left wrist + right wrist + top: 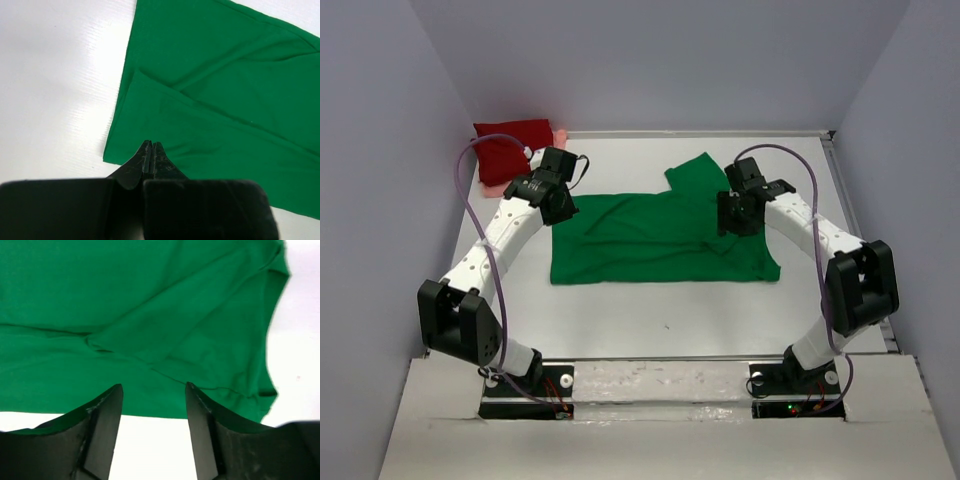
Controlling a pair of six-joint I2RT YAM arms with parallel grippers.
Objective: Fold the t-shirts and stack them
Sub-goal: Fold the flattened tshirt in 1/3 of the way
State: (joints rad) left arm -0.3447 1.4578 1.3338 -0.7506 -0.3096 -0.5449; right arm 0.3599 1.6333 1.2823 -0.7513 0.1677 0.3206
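Three t-shirts, two arms and two grippers are counted on the white table (650,320). Nearest lies the bright green cloth t-shirt (650,240), spread flat mid-table as a wide band. One short sleeve (695,172) is seen jutting from its far side, and a folded-over layer is laid along its left end (a straight crease is shown there in the left wrist view). The left arm (495,235) is bent toward that left end, where the left gripper (558,200) is clenched, its fingers (135,170) pressed flat together over the cloth's edge; whether cloth is caught between them cannot be told. At the green shirt's rumpled right end the right gripper (738,215) is held released by the right arm (820,240), jaws spread with nothing between them. Past the green shirt's far left corner the dark red cloth t-shirt (510,150) is bunched, with the salmon pink cloth t-shirt (561,134) mostly hidden under it (only edges are shown).
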